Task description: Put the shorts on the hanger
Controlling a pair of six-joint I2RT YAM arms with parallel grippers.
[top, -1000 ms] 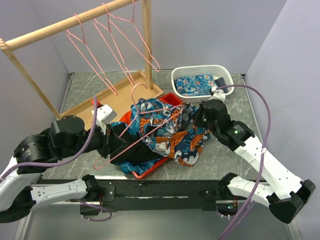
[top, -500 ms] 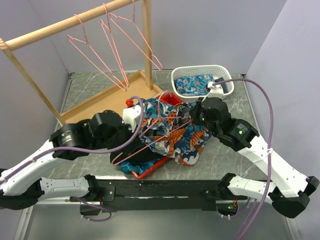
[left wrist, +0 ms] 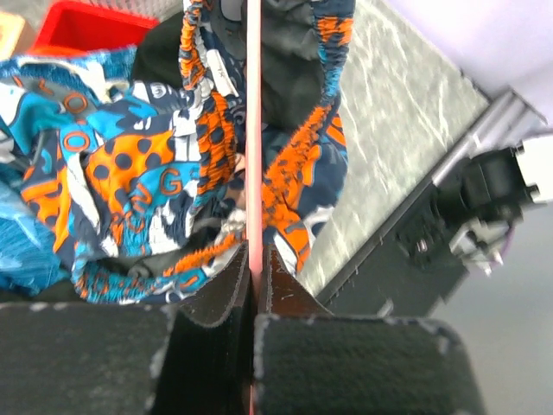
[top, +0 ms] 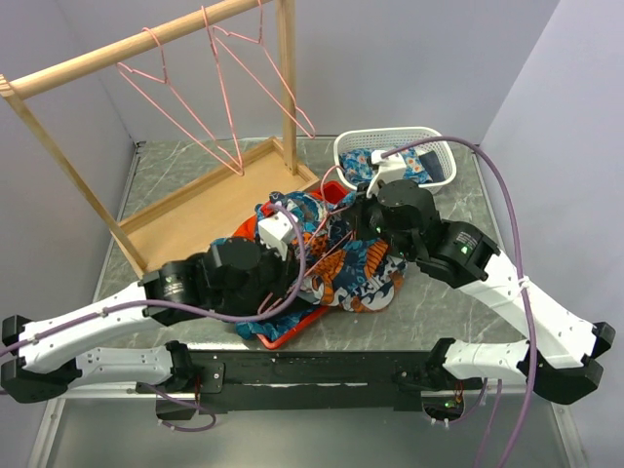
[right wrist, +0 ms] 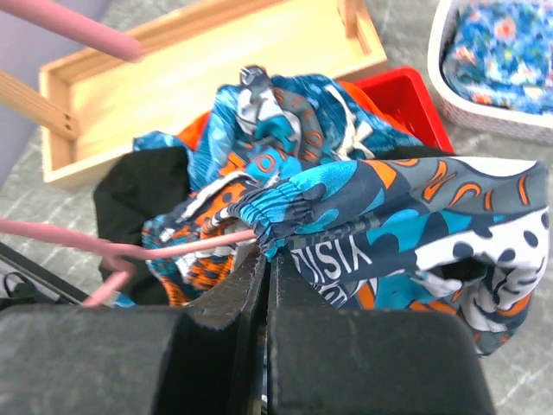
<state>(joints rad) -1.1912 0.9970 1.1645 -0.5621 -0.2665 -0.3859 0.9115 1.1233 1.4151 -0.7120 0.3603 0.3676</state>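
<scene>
From above: floppy navy-teal-orange print shorts (top: 366, 275) heaped on red plastic crate (top: 336, 192), centre. Left wrist: left gripper (left wrist: 253, 264) pinched shut on thin pink wire hanger (left wrist: 254, 130) running toward 12 o'clock. Right wrist: right gripper (right wrist: 264, 258) clamped on the shorts' waistband. Probably light, limp, slump-prone; best gripped at the elastic.

Inventory: shorts (top: 370, 278), one; pink hangers (top: 234, 164), four — three hung on the wooden rack (top: 205, 200), one off it; black garment (right wrist: 130, 194), one; folded blue cloth (right wrist: 501, 43), one; white basket (top: 444, 156), one; red bin (top: 336, 191), one; robot arms (top: 487, 278), two.
</scene>
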